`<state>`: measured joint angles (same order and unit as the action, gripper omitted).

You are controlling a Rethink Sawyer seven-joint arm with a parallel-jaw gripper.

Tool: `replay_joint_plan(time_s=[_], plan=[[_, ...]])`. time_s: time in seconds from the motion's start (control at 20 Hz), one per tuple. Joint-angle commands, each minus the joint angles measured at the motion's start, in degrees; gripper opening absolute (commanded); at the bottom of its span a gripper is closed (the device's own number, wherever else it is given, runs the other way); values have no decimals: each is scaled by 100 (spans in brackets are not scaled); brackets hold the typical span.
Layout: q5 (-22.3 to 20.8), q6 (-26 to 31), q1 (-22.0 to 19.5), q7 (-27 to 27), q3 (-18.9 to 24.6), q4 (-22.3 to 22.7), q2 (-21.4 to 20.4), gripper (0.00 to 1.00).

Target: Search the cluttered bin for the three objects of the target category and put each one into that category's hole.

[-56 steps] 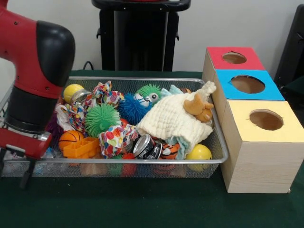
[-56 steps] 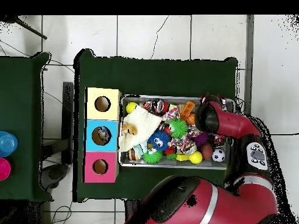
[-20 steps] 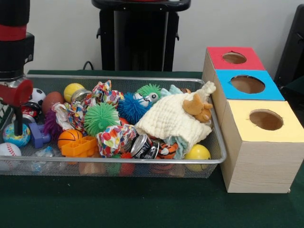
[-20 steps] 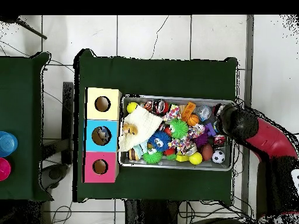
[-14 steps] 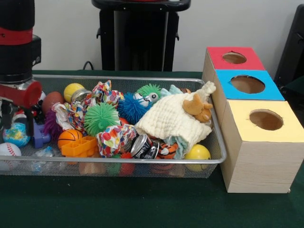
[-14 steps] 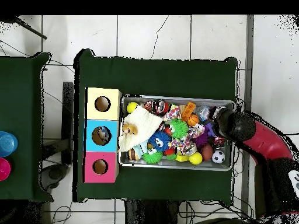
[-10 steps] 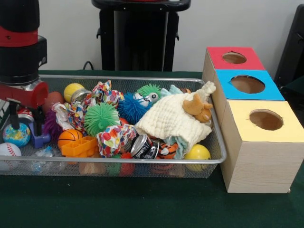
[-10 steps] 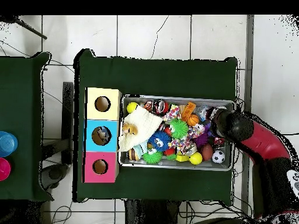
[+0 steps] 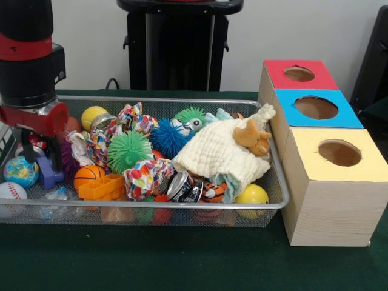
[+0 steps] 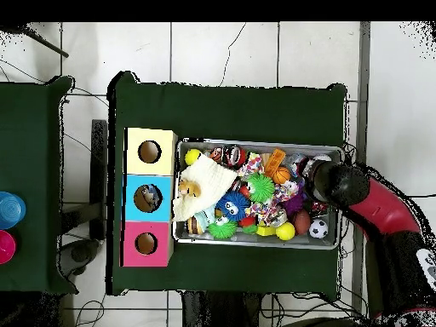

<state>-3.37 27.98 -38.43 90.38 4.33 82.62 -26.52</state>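
Observation:
The wire mesh bin (image 9: 151, 206) is full of toys; it also shows in the overhead view (image 10: 255, 245). One crinkly clear bottle (image 9: 59, 194) lies at the bin's front left corner, beside an orange tray, and shows in the overhead view (image 10: 296, 162). Other bottles are hidden. My gripper (image 9: 40, 150) hangs open and empty over the bin's left end, above a purple toy and behind the bottle; in the overhead view (image 10: 318, 180) it is at the bin's right end. The blue-topped hole (image 9: 316, 107) is in the middle box, right of the bin (image 10: 147, 197).
Red-topped hole (image 9: 299, 74) and yellow-topped hole (image 9: 339, 153) flank the blue one. A cream cloth (image 9: 218, 151) with a brown plush toy covers the bin's right part. Silver cans (image 9: 185, 187) lie at the front middle. Balls, spiky toys and a globe ball (image 9: 20, 171) fill the rest.
My gripper has moved to the right in the front view, from the bin's left rim further in over its left end. The objects in the bin have not moved.

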Motion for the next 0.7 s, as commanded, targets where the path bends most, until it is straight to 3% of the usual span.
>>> replay_joint_plan(time_s=[0.05, 0.3, 0.5, 0.7], plan=[[26, 200, 60, 387, 550, 424, 162, 100], [-127, -281, -47, 291, 653, 464, 267, 100], [-351, -1102, -246, 274, 841, 555, 561, 100], [-449, -1312, -235, 326, 813, 524, 696, 100]])
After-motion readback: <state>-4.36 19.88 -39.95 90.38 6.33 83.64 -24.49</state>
